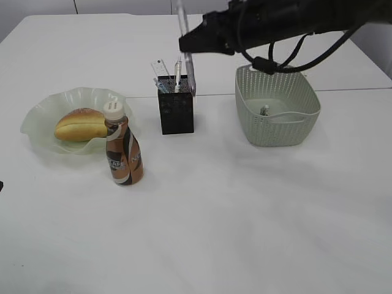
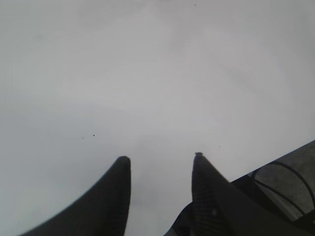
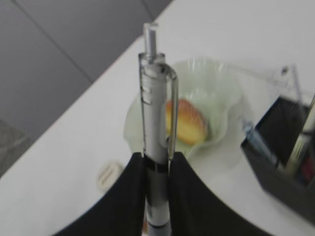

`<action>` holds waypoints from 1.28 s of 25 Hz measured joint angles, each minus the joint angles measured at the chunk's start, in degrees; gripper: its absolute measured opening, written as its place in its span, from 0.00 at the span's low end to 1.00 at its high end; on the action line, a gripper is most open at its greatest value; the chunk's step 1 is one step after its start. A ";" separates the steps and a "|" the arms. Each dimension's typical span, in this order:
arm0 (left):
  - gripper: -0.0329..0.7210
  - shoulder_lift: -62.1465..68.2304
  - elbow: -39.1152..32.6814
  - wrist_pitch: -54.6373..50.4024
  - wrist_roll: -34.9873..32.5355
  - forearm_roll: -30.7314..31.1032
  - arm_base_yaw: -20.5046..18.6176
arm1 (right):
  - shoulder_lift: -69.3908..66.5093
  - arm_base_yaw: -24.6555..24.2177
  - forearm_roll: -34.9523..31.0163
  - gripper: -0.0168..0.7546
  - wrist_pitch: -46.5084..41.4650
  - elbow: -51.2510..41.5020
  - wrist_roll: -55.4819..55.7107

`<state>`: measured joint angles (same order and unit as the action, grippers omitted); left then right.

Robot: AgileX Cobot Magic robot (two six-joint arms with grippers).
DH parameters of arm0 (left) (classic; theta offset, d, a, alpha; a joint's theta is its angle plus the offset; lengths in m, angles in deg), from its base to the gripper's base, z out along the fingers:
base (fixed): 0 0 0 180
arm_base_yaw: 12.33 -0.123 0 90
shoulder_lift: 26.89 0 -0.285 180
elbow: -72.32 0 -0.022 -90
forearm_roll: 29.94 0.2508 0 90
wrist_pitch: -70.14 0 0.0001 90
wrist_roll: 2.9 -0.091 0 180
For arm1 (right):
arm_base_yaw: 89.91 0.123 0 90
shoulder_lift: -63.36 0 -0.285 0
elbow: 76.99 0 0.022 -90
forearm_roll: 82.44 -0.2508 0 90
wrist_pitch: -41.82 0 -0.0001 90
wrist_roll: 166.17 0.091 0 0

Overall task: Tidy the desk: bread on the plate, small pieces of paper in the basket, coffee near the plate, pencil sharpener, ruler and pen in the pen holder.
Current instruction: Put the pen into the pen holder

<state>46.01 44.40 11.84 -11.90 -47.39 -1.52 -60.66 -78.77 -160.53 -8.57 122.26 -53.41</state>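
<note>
My right gripper (image 1: 187, 44) (image 3: 156, 156) is shut on a silver pen (image 1: 186, 58) (image 3: 154, 113), held upright just above the right side of the black mesh pen holder (image 1: 176, 111) (image 3: 283, 167). The holder has a clear ruler (image 1: 162, 66) and another pen in it. The bread (image 1: 79, 124) (image 3: 186, 120) lies on the pale green wavy plate (image 1: 40, 115) (image 3: 221, 86). The coffee bottle (image 1: 124, 147) stands right in front of the plate. A small piece of paper (image 1: 264, 110) lies in the green basket (image 1: 277, 107). My left gripper (image 2: 160, 160) is open over bare white table. The pencil sharpener is not visible.
The white table (image 1: 245, 214) has a seam running across behind the holder and basket. The right arm and its cables (image 1: 288, 24) reach across above the basket. A dark object shows at the lower right of the left wrist view (image 2: 285, 182).
</note>
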 joint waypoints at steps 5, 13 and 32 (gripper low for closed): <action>0.45 0.00 0.00 0.34 0.00 0.00 0.00 | -3.75 -1.08 -19.68 0.14 2.41 0.14 -16.24; 0.45 0.00 0.00 0.56 0.00 0.00 0.00 | -15.31 -1.09 -22.95 0.14 3.62 9.66 -25.88; 0.45 0.00 0.00 0.56 0.00 0.00 0.00 | -28.63 -1.19 -23.37 0.14 5.49 23.23 -36.37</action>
<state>46.01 44.40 12.40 -11.90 -47.39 -1.52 -89.29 -79.97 -183.90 -3.08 145.49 -89.77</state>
